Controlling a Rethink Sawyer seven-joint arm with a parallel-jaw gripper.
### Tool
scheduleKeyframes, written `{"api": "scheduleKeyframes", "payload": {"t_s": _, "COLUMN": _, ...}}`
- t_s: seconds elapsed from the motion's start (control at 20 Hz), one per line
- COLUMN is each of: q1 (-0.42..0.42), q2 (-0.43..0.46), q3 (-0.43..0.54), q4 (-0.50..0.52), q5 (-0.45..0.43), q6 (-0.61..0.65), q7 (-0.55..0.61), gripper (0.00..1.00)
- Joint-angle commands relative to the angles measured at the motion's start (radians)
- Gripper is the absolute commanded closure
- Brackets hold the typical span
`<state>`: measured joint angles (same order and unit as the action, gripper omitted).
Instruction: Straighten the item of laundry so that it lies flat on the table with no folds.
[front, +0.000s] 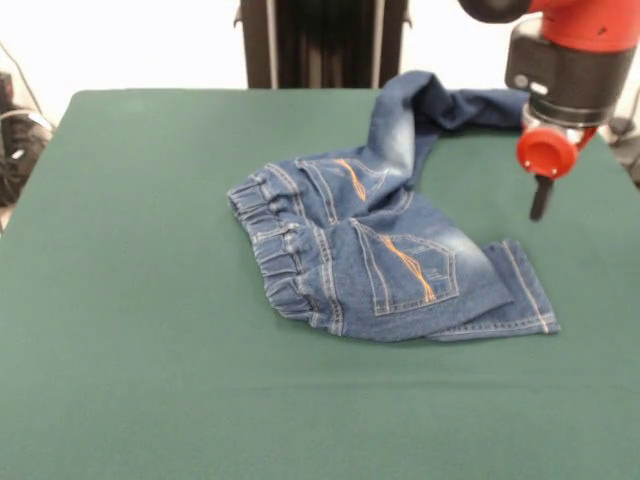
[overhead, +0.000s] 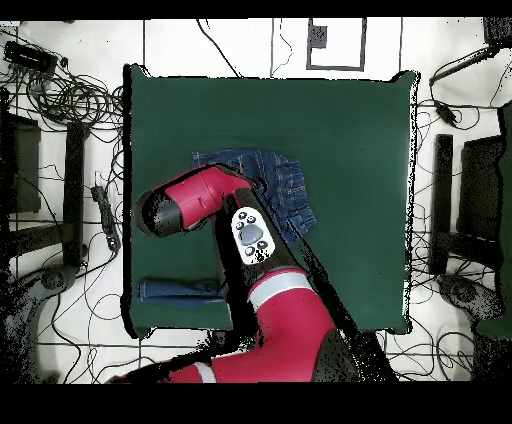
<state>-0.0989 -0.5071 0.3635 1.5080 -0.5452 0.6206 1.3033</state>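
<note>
Blue denim, faded in whitish patches, lies crumpled on the dark green desk (front: 150, 380): the jeans (front: 390, 260) sit a little toward the right-hand side in the front view, back pockets with orange stitching facing up and the elastic waistband bunched toward the desk's middle. One leg is folded under near the front; the other runs up toward the far right corner, twisted and partly lifted. The end effector (front: 540, 198) hangs beside that leg, off the cloth, over bare felt near the right edge; I cannot tell whether it is open or closed. Most of the left half of the desk and the near strip are open felt.
</note>
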Motion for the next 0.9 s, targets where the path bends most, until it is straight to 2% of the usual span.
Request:
{"api": "scheduleKeyframes", "payload": {"t_s": 0.05, "q1": -0.007, "q2": 0.007, "q3": 0.075, "q4": -0.057, "q5": 0.031, "q6": 0.142, "q7": -0.083, "gripper": 1.00}}
{"api": "scheduleKeyframes", "payload": {"t_s": 0.25, "q1": -0.019, "q2": 0.000, "q3": 0.088, "q4": -0.089, "q5": 0.031, "q6": 0.200, "q7": -0.115, "gripper": 1.00}}
{"api": "scheduleKeyframes", "payload": {"t_s": 0.55, "q1": -0.085, "q2": -0.025, "q3": 0.128, "q4": -0.081, "q5": 0.034, "q6": 0.229, "q7": -0.175, "gripper": 1.00}}
{"api": "scheduleKeyframes", "payload": {"t_s": 0.9, "q1": -0.093, "q2": 0.016, "q3": 0.160, "q4": -0.170, "q5": 0.006, "q6": 0.280, "q7": -0.220, "gripper": 1.00}}
